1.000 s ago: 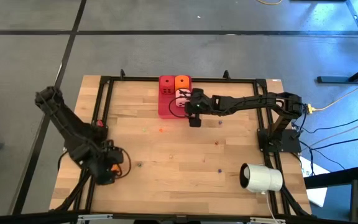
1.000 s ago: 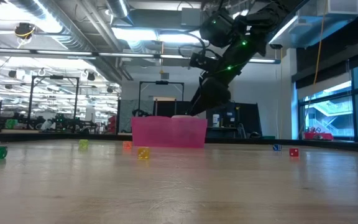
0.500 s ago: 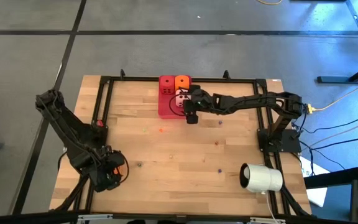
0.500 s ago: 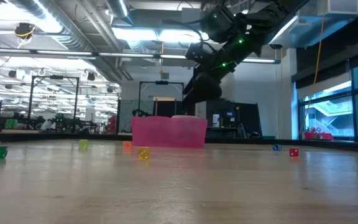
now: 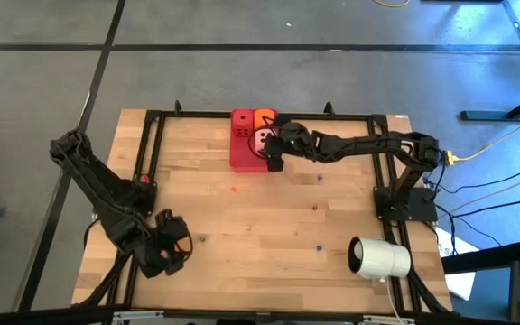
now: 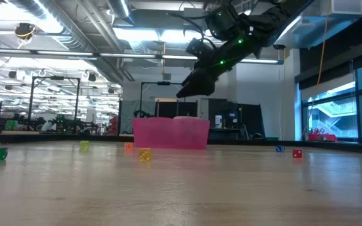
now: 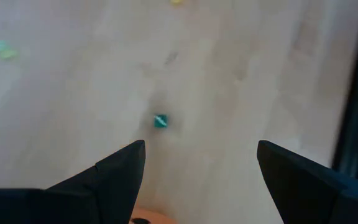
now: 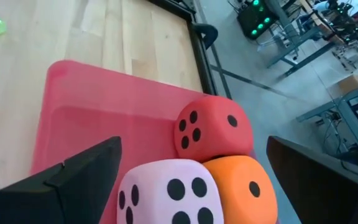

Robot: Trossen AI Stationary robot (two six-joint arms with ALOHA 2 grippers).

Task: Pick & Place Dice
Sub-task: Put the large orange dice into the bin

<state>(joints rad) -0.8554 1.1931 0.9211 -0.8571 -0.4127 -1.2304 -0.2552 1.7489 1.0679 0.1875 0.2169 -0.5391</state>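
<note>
Beside red tray [image 5: 245, 152], small scattered dice [image 6: 144, 154].

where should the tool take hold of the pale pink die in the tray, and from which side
Probably from straight above. The pale pink die sits in the pink-red tray pressed against the orange die, so that side is blocked. Close the right tool, open above the tray, on the face toward the tray's bare part and its opposite face, if reachable.

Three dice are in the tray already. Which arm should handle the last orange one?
Left, probably. An orange shape shows between the left gripper's open fingers, possibly that die. The right gripper hangs open and empty above the tray.
</note>
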